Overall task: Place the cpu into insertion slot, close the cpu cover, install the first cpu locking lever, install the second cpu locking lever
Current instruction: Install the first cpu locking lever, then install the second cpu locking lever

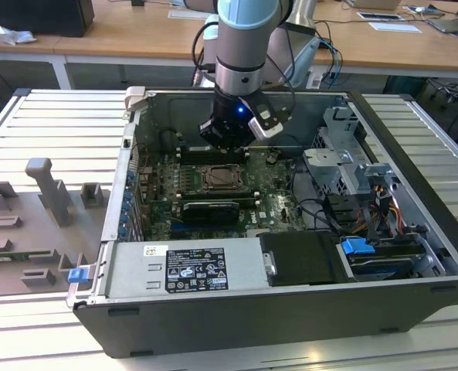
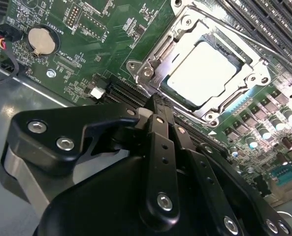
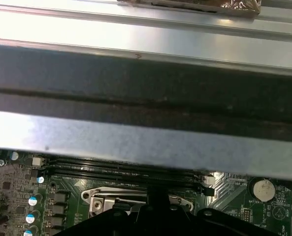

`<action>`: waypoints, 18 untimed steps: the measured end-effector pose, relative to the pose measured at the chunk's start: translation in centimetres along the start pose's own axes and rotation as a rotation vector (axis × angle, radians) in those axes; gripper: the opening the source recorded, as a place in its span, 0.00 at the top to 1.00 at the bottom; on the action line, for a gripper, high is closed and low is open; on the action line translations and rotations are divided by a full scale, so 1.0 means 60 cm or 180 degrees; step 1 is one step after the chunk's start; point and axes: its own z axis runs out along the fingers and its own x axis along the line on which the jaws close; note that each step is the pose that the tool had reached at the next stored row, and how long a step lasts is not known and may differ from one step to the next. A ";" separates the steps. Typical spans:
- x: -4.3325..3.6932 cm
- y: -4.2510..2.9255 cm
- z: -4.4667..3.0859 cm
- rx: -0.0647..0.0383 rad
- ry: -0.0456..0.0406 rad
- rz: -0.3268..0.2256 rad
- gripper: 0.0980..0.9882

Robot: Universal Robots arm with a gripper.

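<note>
Second wrist view shows the gripper [image 2: 154, 101], fingers pressed together and holding nothing, poised just beside the insertion slot [image 2: 150, 64], where the cpu [image 2: 205, 73] lies seated under the lowered cpu cover [image 2: 256, 81].

A: cpu [image 2: 207, 73]: pale metal top, smooth, dull sheen. cpu cover [image 2: 195, 105]: bright bare metal, shiny.

B: Gripper [image 2: 155, 105]: matt black, silvery screw heads. Circuit board [image 2: 81, 54]: glossy green. Case wall [image 3: 136, 140]: brushed grey metal. Worktop [image 1: 51, 124]: ribbed pale metal.
</note>
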 end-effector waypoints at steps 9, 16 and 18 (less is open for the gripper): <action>0.002 -0.019 -0.002 0.0000 0.0000 0.0000 0.99; 0.003 -0.025 -0.019 0.0000 0.0000 0.0000 0.99; 0.002 -0.024 -0.031 0.0000 0.0000 0.0000 0.99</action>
